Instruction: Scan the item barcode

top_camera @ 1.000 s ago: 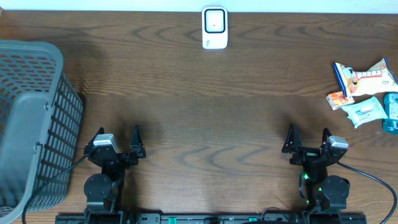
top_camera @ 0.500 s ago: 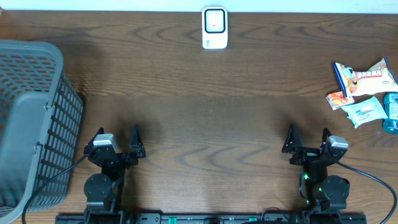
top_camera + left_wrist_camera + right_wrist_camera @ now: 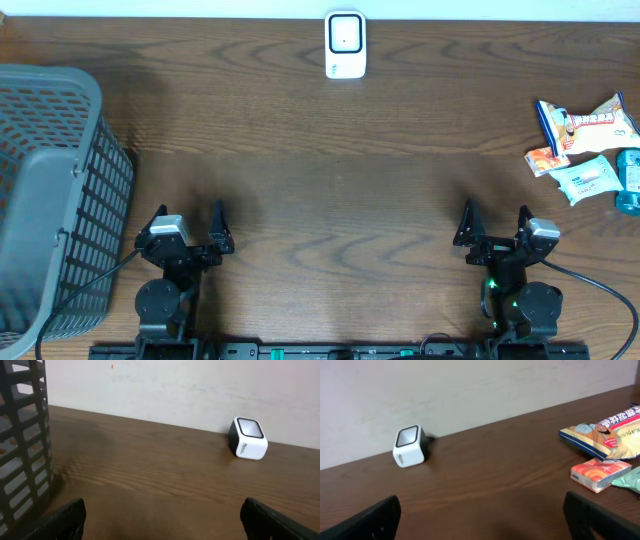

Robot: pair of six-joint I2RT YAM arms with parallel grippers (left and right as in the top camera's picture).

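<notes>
A white barcode scanner [image 3: 345,45] with a dark window stands at the table's far edge; it also shows in the left wrist view [image 3: 247,438] and the right wrist view [image 3: 410,446]. Packaged items lie at the far right: a snack bag [image 3: 588,122], a small orange pack [image 3: 546,160], a pale green wipes pack [image 3: 585,179] and a teal item [image 3: 629,180]. The snack bag [image 3: 610,430] and orange pack [image 3: 599,474] appear in the right wrist view. My left gripper [image 3: 190,225] and right gripper [image 3: 494,221] rest near the front edge, both open with nothing between their fingers.
A grey plastic basket [image 3: 50,190] stands at the left side of the table, its slotted wall [image 3: 22,440] close beside my left gripper. A pale wall runs behind the table's far edge.
</notes>
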